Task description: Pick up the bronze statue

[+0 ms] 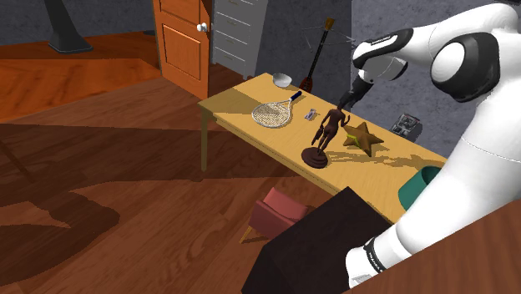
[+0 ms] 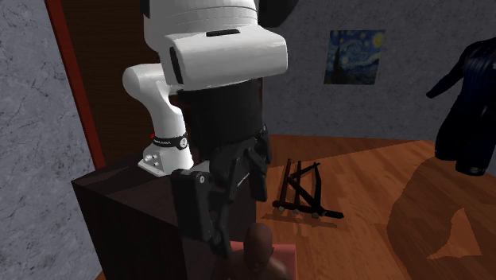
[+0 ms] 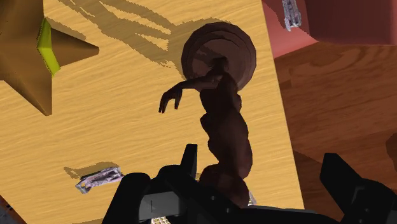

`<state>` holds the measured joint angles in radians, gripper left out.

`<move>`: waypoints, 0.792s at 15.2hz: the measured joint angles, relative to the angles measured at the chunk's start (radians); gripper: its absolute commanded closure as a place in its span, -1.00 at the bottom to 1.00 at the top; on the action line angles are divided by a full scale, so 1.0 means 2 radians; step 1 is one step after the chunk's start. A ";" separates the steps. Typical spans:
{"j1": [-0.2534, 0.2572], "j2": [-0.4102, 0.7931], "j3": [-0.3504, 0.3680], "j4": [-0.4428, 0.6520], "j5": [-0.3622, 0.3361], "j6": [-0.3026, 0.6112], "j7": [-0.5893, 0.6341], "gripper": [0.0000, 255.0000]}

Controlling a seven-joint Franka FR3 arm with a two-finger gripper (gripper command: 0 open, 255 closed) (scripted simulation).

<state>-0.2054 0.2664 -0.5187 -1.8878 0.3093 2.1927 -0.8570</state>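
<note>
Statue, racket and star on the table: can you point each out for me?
statue (image 1: 329, 127), shoulder view, on its torso.
racket (image 1: 270, 113), shoulder view, on the strung head.
star (image 1: 364, 136), shoulder view, on its middle.

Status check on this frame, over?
Open gripper at head of statue, not clasping. It stands upright on table, near the edge. Beside it a star, clear of the gripper.
</note>
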 measured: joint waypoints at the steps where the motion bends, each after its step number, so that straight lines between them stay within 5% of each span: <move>1: -0.007 0.012 0.000 0.011 0.006 -0.002 -0.007 -1.00; 9: -0.020 0.053 0.010 0.013 0.035 0.029 -0.030 -1.00; 10: -0.020 0.053 0.011 0.011 0.036 0.031 -0.031 1.00; 12: -0.020 0.054 0.011 0.010 0.037 0.034 -0.031 1.00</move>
<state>-0.2456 0.3740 -0.4967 -1.8685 0.3827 2.2597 -0.9199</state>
